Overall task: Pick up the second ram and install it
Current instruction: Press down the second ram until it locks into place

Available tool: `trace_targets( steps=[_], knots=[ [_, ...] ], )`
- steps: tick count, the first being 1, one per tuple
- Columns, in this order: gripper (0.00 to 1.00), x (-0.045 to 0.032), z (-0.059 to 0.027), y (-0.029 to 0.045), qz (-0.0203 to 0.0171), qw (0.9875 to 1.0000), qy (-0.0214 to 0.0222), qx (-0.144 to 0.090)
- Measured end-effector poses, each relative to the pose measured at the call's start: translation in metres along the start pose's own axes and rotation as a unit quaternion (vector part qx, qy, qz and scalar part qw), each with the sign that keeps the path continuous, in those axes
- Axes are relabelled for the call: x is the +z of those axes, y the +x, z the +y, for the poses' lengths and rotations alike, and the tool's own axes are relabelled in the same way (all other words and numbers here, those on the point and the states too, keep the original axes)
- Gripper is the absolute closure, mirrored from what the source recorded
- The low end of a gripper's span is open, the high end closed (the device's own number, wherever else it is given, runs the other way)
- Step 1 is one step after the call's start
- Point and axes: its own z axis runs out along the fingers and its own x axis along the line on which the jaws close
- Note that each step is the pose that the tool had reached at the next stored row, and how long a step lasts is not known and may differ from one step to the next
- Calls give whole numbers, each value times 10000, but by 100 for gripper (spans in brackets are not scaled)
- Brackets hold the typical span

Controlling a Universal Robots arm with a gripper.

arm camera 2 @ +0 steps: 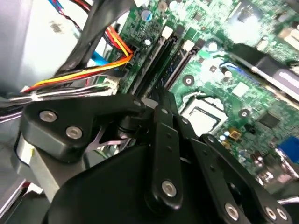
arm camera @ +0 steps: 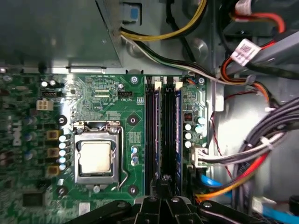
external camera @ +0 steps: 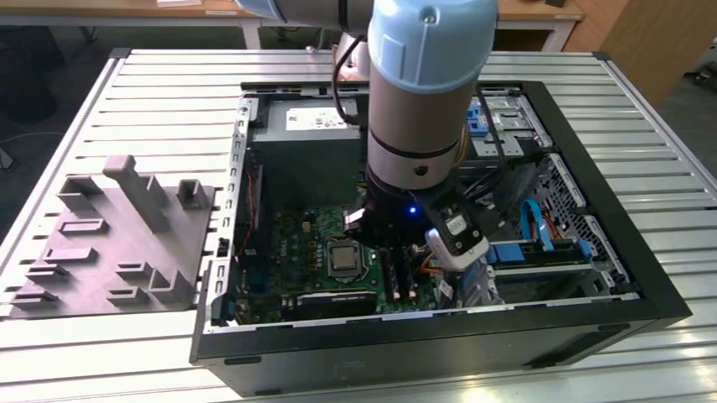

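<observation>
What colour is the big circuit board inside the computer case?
Green; the circuit board shows best in the first wrist view.

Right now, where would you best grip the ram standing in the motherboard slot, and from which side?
Probably the ram by its long top edge near mid-length, pinched across its thin faces, coming straight down. It stands on edge, with other slots close alongside, so only the top looks free.

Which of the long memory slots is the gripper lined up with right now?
The middle slot, flanked by a slot on each side; the gripper sits at its end.
</observation>
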Motion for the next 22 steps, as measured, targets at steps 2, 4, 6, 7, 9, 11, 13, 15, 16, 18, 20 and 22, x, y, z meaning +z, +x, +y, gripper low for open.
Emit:
trace_targets(
  steps=[2, 4, 6, 7, 9, 11, 13, 15, 16, 18, 20, 22],
  knots=[
    [90, -74, 1, -4, 0, 10000, 1, 0],
    [90, -148, 2, -7, 1, 10000, 2, 0],
    [90, -210, 3, -11, 1, 10000, 2, 0],
    [90, -223, 3, -11, 1, 10000, 2, 0],
    [90, -224, 3, -11, 0, 10000, 0, 0],
    [90, -228, 4, -11, 0, 10000, 2, 0],
    [90, -227, 26, -12, 1, 10000, 3, 0],
    [90, -224, 81, -10, 0, 10000, 2, 0],
    [90, -224, 112, -10, 0, 10000, 3, 1],
    [90, -220, 177, -9, 0, 10000, 2, 2],
    [90, -220, 217, -9, 0, 10000, 3, 3],
    [90, -220, 232, -10, 0, 10000, 6, 2]
  ],
)
